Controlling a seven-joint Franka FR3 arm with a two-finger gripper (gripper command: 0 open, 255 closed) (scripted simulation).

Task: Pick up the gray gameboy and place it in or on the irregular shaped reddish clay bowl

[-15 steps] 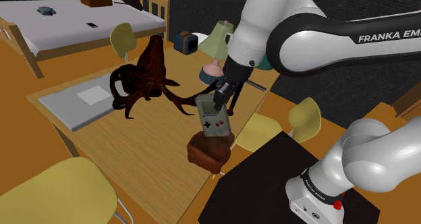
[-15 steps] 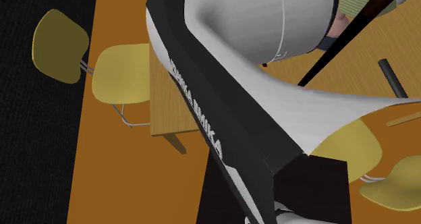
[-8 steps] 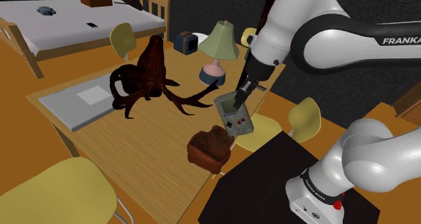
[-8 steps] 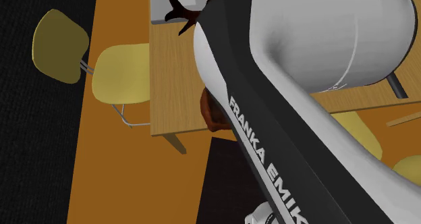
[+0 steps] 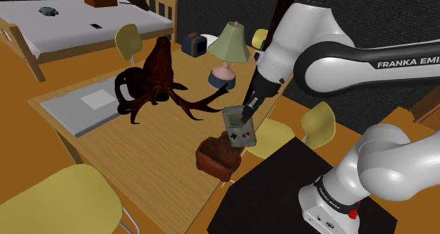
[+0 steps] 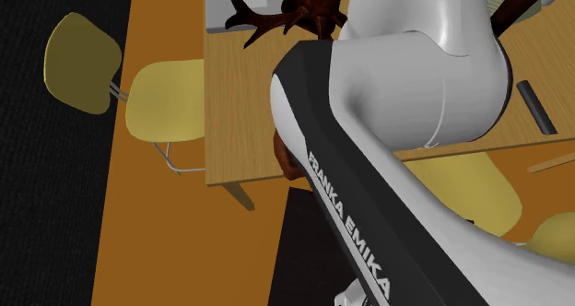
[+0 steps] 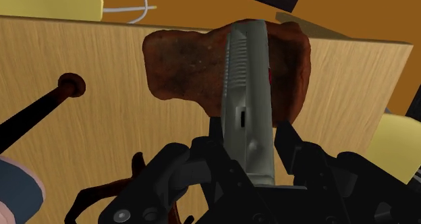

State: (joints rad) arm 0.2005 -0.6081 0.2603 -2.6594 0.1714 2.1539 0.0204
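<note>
The gray gameboy (image 5: 239, 127) hangs upright in my gripper (image 5: 245, 115), which is shut on its top end, just above the right side of the reddish clay bowl (image 5: 218, 156). The bowl sits near the corner of the wooden table (image 5: 162, 149). In the wrist view the gameboy (image 7: 247, 101) shows edge-on between my fingers, with the lumpy bowl (image 7: 185, 67) right beyond it. In the second exterior view my arm (image 6: 405, 157) covers most of the scene and only a sliver of the bowl (image 6: 285, 157) peeks out.
A dark red antler-like sculpture (image 5: 156, 81), a pale mat (image 5: 92, 106) and a green-shaded lamp (image 5: 228, 49) stand on the table. Yellow chairs (image 5: 314, 123) ring it, one (image 6: 168, 101) by the table edge. A bed (image 5: 77, 25) lies behind.
The gripper has carried the gameboy lower and slightly toward the shoulder view's left, closer over the bowl. The arm's elbow has swung, uncovering more of the table in the second exterior view.
</note>
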